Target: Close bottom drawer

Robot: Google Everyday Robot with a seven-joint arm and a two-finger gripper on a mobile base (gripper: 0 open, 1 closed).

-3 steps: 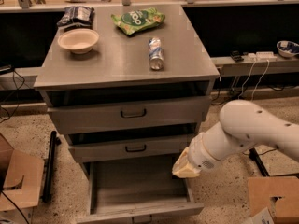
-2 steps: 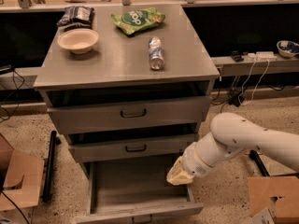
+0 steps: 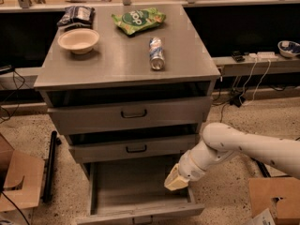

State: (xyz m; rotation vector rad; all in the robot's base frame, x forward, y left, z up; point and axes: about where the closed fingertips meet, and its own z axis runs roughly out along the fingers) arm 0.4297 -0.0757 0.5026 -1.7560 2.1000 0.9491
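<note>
The narrow grey metal bottom drawer (image 3: 133, 191) of the cabinet stands pulled well out, its flat floor bare and its low front panel (image 3: 140, 213) nearest the camera, with the small dark pull handle (image 3: 142, 219) just showing at the lower edge. The tool (image 3: 176, 179), a pale beige tip on the rounded white arm (image 3: 234, 146), hangs over the right side of this drawer, just inside its right wall and above the floor. It sits lower than the medium-width grey drawer (image 3: 136, 148) directly above, which is itself a little ajar. Whether the tool is released or clenched cannot be told here, and nothing appears to be carried in it. As I judge it, the closing push has not yet begun, because the tool is on the inner side of the front panel, where it cannot drive the drawer home. A good approach would be to lift it clear of the right wall and bring it round to the outer face of the panel. It should meet that face near the handle, at mid-width, since a push near one end could skew the drawer on its runners and jam it. The push should then run straight back and level, with the arm kept below the projecting front of the drawer above. It should ease off once the panel lies flush under that drawer.
</note>
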